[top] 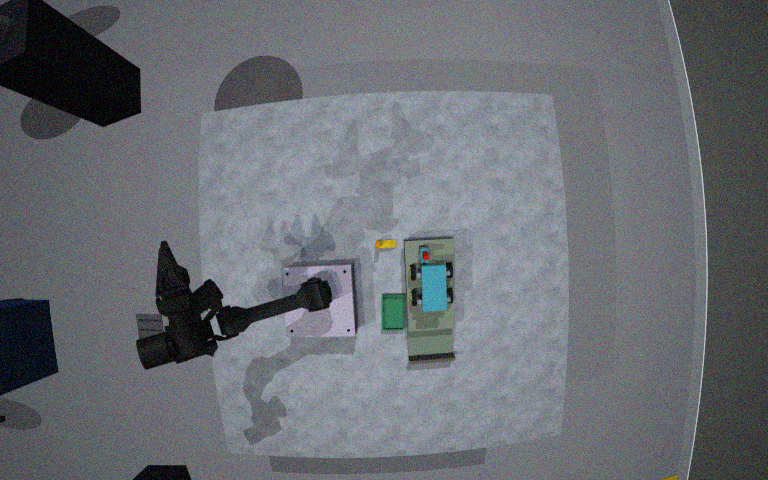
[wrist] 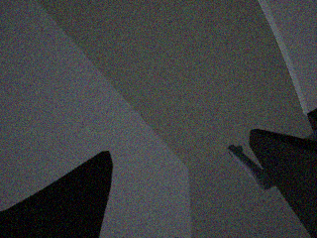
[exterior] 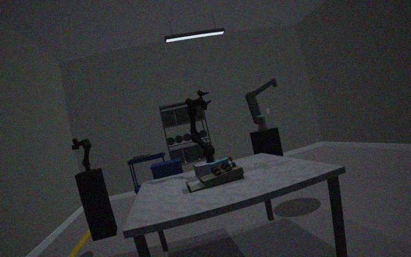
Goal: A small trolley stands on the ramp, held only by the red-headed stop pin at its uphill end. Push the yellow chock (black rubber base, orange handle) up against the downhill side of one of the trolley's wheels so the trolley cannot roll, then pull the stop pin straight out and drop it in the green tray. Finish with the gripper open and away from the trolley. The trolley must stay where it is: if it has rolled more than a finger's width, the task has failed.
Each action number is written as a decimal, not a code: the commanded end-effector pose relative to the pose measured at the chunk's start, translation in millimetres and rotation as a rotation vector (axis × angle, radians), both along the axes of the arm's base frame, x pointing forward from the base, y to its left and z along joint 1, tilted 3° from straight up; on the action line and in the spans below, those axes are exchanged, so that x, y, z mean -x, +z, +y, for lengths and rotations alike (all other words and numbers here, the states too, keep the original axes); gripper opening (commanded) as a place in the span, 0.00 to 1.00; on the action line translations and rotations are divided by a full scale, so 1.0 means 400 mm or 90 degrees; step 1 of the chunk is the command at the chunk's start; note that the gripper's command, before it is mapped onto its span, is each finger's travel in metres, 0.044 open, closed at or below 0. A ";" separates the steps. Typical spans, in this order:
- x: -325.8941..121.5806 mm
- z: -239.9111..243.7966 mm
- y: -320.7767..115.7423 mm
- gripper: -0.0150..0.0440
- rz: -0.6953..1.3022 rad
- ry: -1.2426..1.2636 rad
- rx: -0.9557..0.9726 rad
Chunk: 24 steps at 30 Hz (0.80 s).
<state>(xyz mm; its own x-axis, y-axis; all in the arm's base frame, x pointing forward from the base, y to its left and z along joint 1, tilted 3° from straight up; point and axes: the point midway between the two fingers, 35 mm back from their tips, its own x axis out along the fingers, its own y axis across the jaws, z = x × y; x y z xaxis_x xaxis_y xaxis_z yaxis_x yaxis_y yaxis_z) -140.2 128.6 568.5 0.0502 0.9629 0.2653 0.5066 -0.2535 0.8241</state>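
Gripper (top: 164,254) (exterior: 208,97) (wrist: 181,149) — spread, raised | trolley (top: 434,287) (exterior: 218,162) — on ramp (top: 430,339) (exterior: 222,178) | chock (top: 386,243) — beside ramp, on table (top: 498,186) (exterior: 242,194)

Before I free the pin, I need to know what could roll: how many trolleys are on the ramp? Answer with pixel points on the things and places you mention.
1. The trolley (top: 434,288) (exterior: 218,161) stands on the ramp (top: 430,344) (exterior: 224,180), just downhill of the red-headed pin (top: 425,255) (exterior: 230,158).
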 end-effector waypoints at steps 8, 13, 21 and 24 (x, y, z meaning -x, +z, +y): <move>-0.135 -0.001 0.024 0.58 -0.092 -0.092 -0.025; -0.269 0.002 0.020 0.58 -0.137 -0.157 -0.014; -0.477 0.015 -0.028 0.58 -0.211 -0.262 0.046; -0.551 0.022 -0.059 0.58 -0.240 -0.297 0.082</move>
